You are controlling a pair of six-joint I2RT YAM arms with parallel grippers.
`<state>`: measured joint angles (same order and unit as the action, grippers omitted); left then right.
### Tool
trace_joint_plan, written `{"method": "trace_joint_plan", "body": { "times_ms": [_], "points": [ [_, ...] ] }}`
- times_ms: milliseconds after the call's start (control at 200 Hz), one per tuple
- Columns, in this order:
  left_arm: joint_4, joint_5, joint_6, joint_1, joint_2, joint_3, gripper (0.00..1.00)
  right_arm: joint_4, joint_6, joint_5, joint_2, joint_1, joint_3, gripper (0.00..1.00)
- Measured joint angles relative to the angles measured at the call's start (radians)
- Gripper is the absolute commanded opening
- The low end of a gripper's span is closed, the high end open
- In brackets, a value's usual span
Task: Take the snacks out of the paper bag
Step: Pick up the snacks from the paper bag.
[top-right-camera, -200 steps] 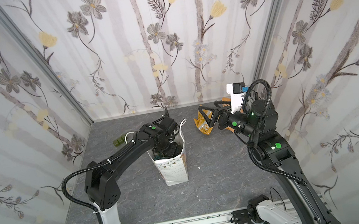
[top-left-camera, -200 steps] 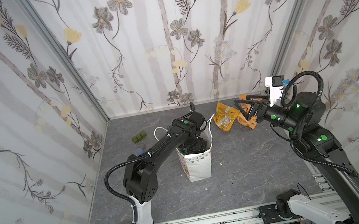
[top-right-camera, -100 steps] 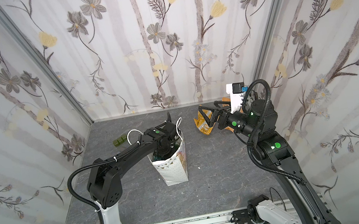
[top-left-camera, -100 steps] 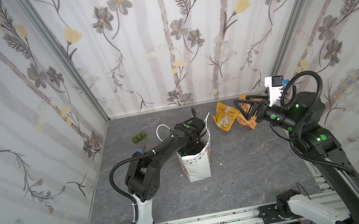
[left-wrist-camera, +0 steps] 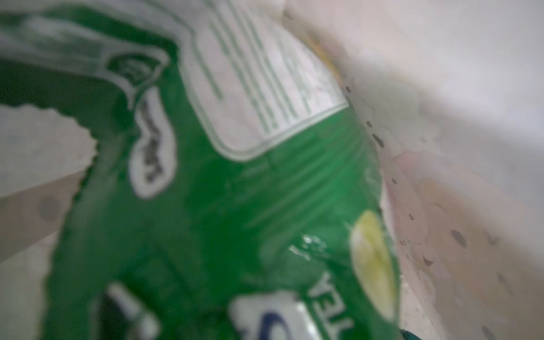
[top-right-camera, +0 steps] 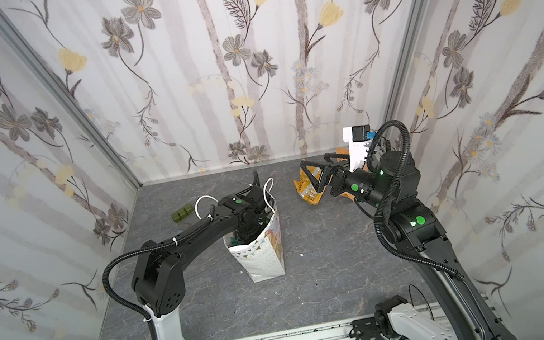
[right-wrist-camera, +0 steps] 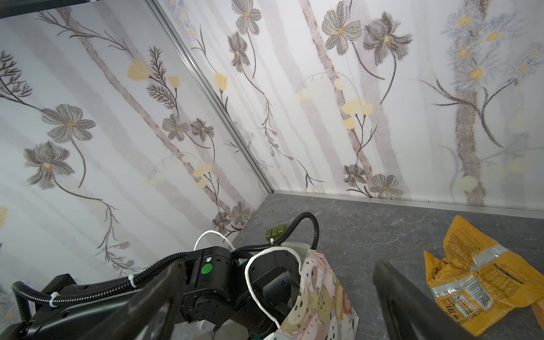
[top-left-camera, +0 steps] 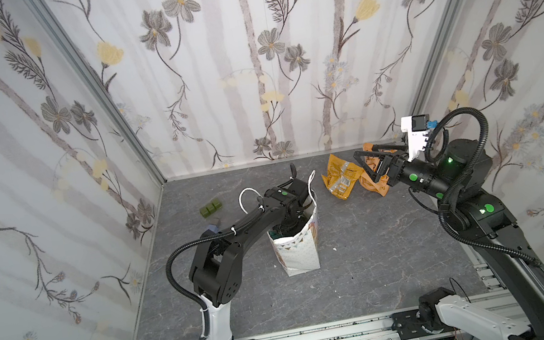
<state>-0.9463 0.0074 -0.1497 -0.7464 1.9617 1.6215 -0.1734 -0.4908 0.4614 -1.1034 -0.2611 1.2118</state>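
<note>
Left gripper (top-left-camera: 287, 228) inside paper bag (top-left-camera: 300, 254); green packet (left-wrist-camera: 235, 191) directly ahead, very close; finger spread hidden, cannot tell. Right gripper (top-left-camera: 366, 167) wide, empty, farther from bag.

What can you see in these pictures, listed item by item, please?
paper bag: one, white with bunting print, standing mid-table
green packet: one, green and yellow, inside the bag
orange-yellow packets: two, crumpled, on the table near the far wall
blocks: three, dark green, in a row toward the far left corner
table: one, dark grey marbled
left arm: black, reaching into the bag; end effector hidden
right end effector: black, open, empty, above the table beside the packets
</note>
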Motion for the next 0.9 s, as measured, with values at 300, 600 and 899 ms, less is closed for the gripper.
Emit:
{"method": "trace_joint_plan", "body": {
  "times_ms": [300, 600, 899],
  "points": [
    [-0.039, -0.003, 0.0, 0.0, -0.02, 0.034, 0.08, 0.007, -0.017, 0.0, -0.014, -0.011, -0.016, 0.99],
    [-0.084, 0.005, 0.0, 0.0, -0.051, 0.076, 0.06, 0.006, -0.024, -0.001, -0.036, -0.021, -0.019, 0.99],
    [-0.112, -0.004, 0.0, -0.001, -0.084, 0.105, 0.06, 0.006, -0.024, -0.011, -0.041, -0.027, -0.019, 0.99]
  ]
}}
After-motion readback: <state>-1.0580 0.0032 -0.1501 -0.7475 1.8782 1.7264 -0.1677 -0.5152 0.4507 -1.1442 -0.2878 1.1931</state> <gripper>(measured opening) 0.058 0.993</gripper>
